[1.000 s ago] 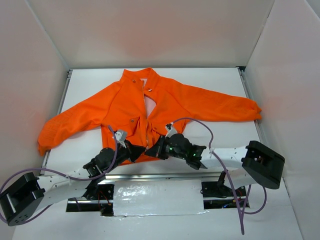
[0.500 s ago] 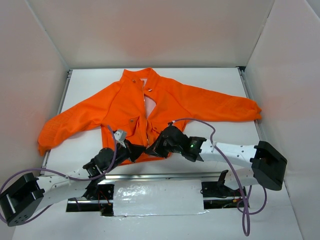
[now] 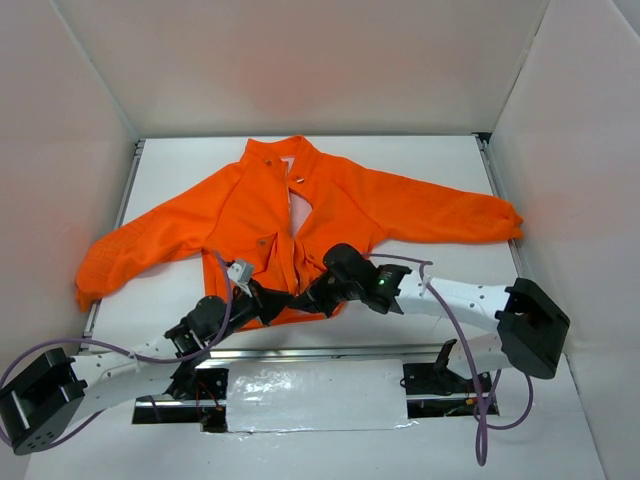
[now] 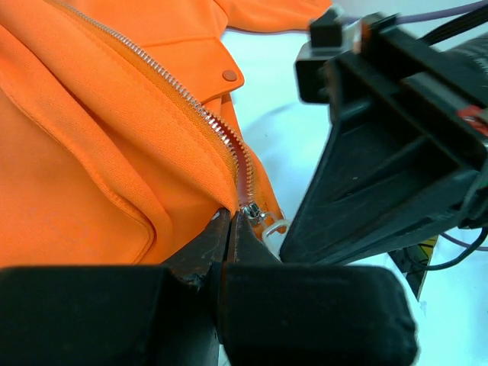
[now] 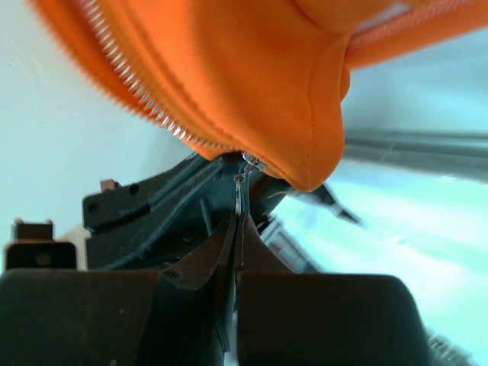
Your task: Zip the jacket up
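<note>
Right arm edged forward-left; right tool (image 5: pixel 238 219) grips zipper pull, left tool (image 4: pixel 231 221) pinches jacket (image 3: pixel 240 210) hem.

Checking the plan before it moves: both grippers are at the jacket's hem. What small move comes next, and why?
Probably the right gripper draws the zipper pull a little toward the collar: its jaws are shut on it, the left gripper pinches the jacket hem, and the zipper above gapes.

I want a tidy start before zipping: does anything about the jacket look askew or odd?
Nothing looks damaged. The jacket lies flat, but its front gapes at the chest, baring pale lining; the zipper slider sits down at the hem, where the left gripper and right gripper pinch.
</note>
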`<move>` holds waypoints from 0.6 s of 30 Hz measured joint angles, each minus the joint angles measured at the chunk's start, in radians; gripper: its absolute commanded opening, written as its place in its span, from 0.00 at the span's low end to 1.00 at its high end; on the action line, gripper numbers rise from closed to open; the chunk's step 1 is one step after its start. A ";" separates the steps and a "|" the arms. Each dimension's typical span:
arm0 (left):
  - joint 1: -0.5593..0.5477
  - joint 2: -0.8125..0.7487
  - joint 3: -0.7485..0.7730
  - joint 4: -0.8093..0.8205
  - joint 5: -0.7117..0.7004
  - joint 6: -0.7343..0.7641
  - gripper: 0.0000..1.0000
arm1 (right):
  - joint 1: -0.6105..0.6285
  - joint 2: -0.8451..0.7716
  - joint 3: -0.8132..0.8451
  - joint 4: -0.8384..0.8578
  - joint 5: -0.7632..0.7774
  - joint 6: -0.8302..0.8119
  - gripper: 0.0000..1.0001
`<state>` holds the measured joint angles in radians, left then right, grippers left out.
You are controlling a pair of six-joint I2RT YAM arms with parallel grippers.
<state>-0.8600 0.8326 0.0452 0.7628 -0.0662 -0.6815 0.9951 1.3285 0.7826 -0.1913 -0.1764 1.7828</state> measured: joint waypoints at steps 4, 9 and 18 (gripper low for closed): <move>0.000 0.000 0.000 0.001 0.013 0.001 0.00 | -0.026 0.033 -0.010 0.029 -0.077 0.085 0.00; 0.000 0.000 0.000 0.002 0.028 0.001 0.00 | -0.052 0.029 -0.010 0.024 -0.107 0.155 0.00; -0.009 -0.050 0.000 0.018 0.039 0.000 0.00 | -0.148 0.005 -0.011 -0.017 -0.156 0.193 0.00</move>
<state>-0.8688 0.7826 0.0448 0.7811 -0.0277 -0.6811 0.8474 1.3338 0.7719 -0.2081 -0.3328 1.9755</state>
